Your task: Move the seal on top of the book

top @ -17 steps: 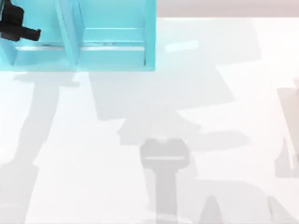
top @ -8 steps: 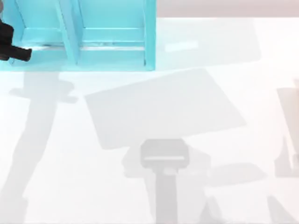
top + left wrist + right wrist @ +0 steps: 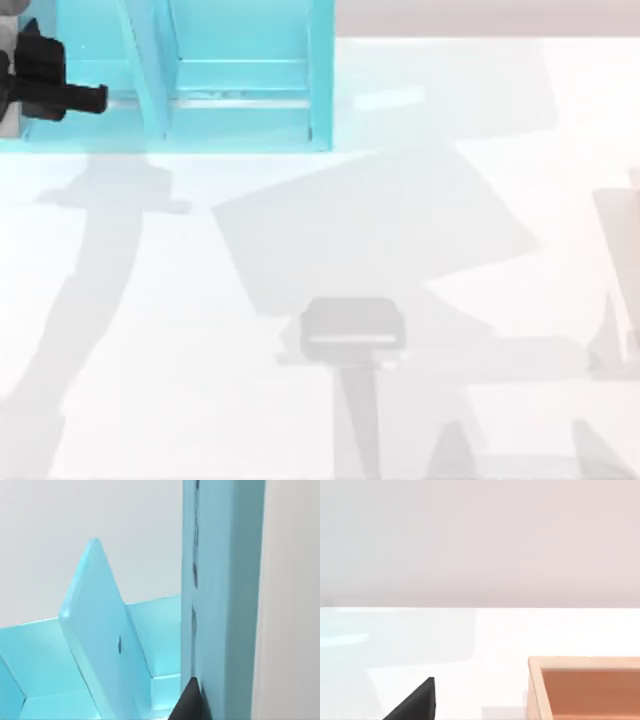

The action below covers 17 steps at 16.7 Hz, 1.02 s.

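Our left gripper (image 3: pixel 92 97) is sitting over the left compartment of the light-blue shelf (image 3: pixel 245 120) at the far-left corner of the counter (image 3: pixel 520 250). Half a second ago it was lower and nearly off the left edge; now it is reaching back to the right over the shelf floor. In the left wrist view we are looking close along a shelf wall (image 3: pixel 225 595) and a slanted divider (image 3: pixel 100 630), with a dark gripper tip low in the picture. We cannot tell whether the left gripper is wide or narrow, or whether it is carrying anything.

The big rectangular shadow (image 3: pixel 380 225) on the middle of the counter is also shifting: it is sliding right and turning compared with half a second ago. It is possibly cast by something flat held above the camera's reach, but we are hedging here because its source is hidden.

Our right gripper (image 3: pixel 415 704) is hanging over the right side of the counter beside a wooden box (image 3: pixel 585 667). We cannot tell its state either.

We cannot place the seal or the book from these pictures. Judging by that, the task is looking unfinished: we are seeing nothing to confirm that the seal has been placed on the book.
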{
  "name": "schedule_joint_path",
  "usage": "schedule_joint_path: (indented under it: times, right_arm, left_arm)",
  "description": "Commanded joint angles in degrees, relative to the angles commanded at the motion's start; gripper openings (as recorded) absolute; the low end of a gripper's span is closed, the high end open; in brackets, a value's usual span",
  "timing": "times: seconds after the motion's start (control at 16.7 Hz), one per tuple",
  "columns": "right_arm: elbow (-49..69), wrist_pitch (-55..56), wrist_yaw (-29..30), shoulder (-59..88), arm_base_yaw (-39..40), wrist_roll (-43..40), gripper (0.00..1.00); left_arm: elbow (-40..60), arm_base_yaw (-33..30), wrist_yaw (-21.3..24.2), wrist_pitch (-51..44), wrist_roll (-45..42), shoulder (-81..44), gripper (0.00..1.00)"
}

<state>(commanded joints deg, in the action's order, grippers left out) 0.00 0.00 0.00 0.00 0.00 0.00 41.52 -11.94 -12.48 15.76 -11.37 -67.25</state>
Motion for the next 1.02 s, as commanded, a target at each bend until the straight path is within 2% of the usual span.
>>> schedule_joint_path:
  times: [0.18,0.42,1.02]
  right_arm:
    - [0.00,0.00,0.00,0.00,0.00,0.00,1.00]
    - [0.00,0.00,0.00,0.00,0.00,0.00,1.00]
    - [0.00,0.00,0.00,0.00,0.00,0.00,1.00]
  left_arm:
    - [2.68,-5.15,-3.94,-2.72,12.55,-3.81,0.00]
    - [7.29,-13.57,-11.31,-7.76,34.22,-11.19,0.00]
    - [22.99,-36.84,-35.62,-22.37,98.41,-35.69,0.00]
